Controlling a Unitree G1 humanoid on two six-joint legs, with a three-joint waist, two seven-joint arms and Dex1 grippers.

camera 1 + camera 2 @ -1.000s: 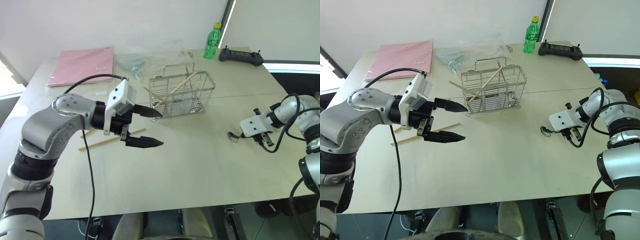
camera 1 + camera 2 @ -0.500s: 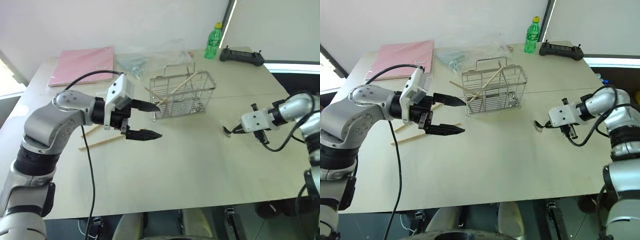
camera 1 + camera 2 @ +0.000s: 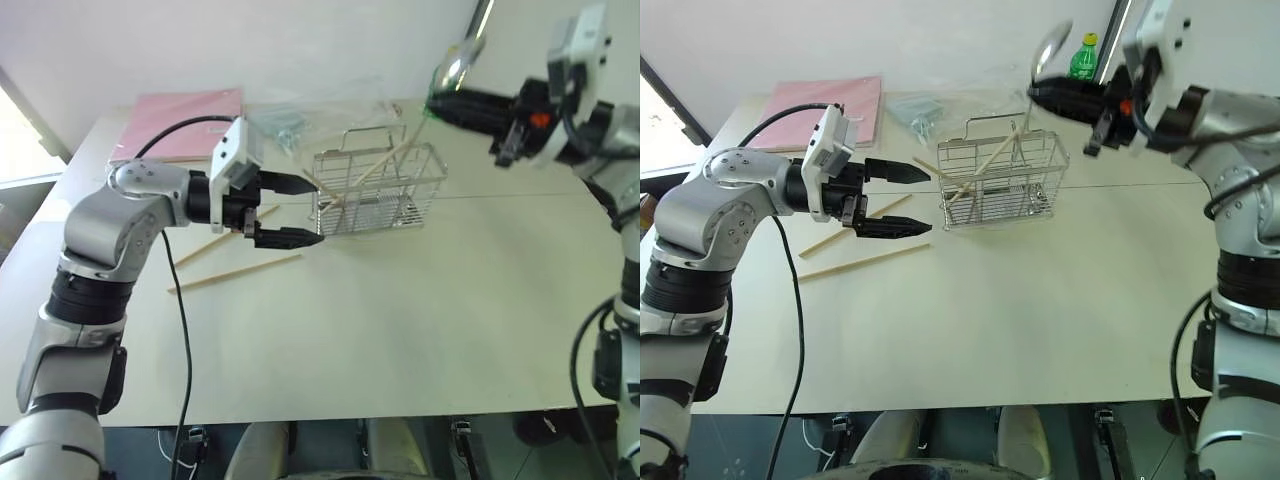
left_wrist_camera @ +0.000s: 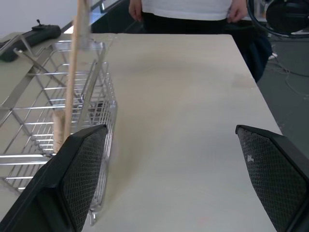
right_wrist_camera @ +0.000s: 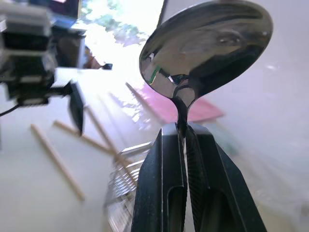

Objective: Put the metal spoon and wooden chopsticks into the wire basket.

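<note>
My right gripper (image 3: 1033, 92) is shut on the slim handle of the metal spoon (image 5: 207, 48), held up in the air above the far right end of the wire basket (image 3: 380, 190), bowl uppermost. My left gripper (image 3: 318, 212) stands open and empty just left of the basket, pointing at it. Two of the wooden chopsticks (image 4: 72, 82) lean inside the basket. Two more chopsticks (image 3: 235, 272) lie on the table below and left of the left gripper.
A pink folder (image 3: 185, 120) and a clear plastic bag (image 3: 300, 115) lie at the table's back left. A green bottle (image 3: 1083, 60) stands at the back behind the right arm. A black controller (image 4: 29, 34) and a standing person (image 4: 188, 9) are beyond the table.
My right gripper has lifted the spoon off the table and swung it up and left to above the basket. The left gripper has edged closer to the basket. The camera view has shifted.
</note>
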